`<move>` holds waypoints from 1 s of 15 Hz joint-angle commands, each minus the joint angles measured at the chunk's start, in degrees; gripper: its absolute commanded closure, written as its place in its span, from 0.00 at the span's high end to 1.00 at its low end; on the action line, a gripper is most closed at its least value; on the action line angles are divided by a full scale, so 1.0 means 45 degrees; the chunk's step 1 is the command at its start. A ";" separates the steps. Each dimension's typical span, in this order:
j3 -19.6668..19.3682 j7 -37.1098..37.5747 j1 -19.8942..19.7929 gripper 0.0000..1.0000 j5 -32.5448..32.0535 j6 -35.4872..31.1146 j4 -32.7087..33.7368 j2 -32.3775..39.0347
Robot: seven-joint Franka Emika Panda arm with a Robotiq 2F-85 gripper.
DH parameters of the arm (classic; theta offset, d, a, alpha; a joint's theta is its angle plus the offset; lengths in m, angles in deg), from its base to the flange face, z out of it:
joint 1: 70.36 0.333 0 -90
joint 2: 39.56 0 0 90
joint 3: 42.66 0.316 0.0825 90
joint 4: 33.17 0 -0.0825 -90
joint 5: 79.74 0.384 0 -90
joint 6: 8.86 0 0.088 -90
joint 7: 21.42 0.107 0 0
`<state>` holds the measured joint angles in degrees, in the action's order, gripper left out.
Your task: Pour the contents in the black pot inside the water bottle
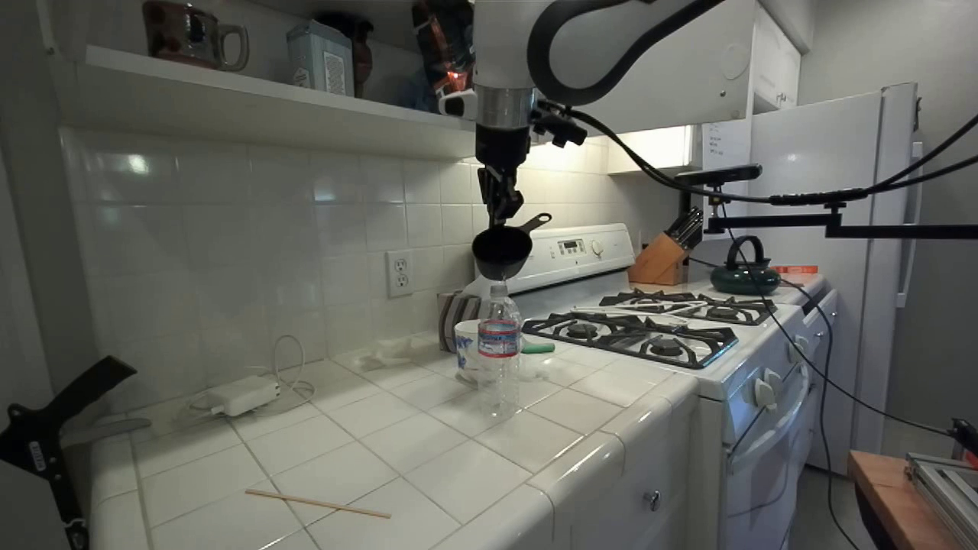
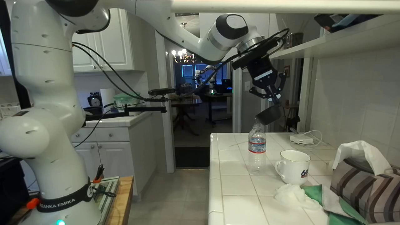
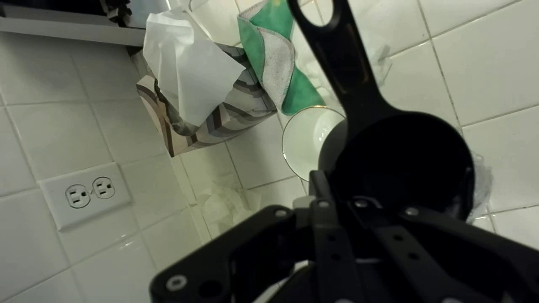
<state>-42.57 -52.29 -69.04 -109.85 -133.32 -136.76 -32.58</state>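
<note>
In both exterior views the black pot [image 1: 502, 253] [image 2: 269, 115] hangs tilted, its lower rim right at the mouth of the water bottle [image 1: 499, 344] [image 2: 257, 143]. Whether rim and bottle touch, I cannot tell. My gripper [image 1: 497, 218] [image 2: 274, 96] is shut on the pot's wall from above, and the pot's short handle [image 1: 537, 222] sticks out to one side. The bottle stands upright on the tiles. From the wrist, the pot [image 3: 404, 160] hides most of the bottle, and its inside is too dark to show any contents. The gripper's fingers [image 3: 322, 189] reach the pot's near edge.
Close beside the bottle is a white mug [image 2: 293, 167] [image 3: 309, 143]. A tissue box [image 2: 365, 190], a green cloth [image 3: 273, 59] and crumpled tissue [image 2: 297, 197] lie near it. A white charger [image 1: 243, 395], a thin stick [image 1: 317, 503] and the stove [image 1: 634, 328] share this counter area.
</note>
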 commanded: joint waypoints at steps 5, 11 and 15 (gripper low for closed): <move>0.0068 0.0946 0.0137 0.01 -0.1074 -0.0478 -0.0538 -0.0330; 0.0129 0.1264 0.0177 0.01 -0.1426 -0.0564 -0.0657 -0.0317; 0.0161 0.1453 0.0183 0.01 -0.1691 -0.0577 -0.0660 -0.0310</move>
<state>-41.97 -48.07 -68.47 -114.66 -134.84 -138.03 -32.58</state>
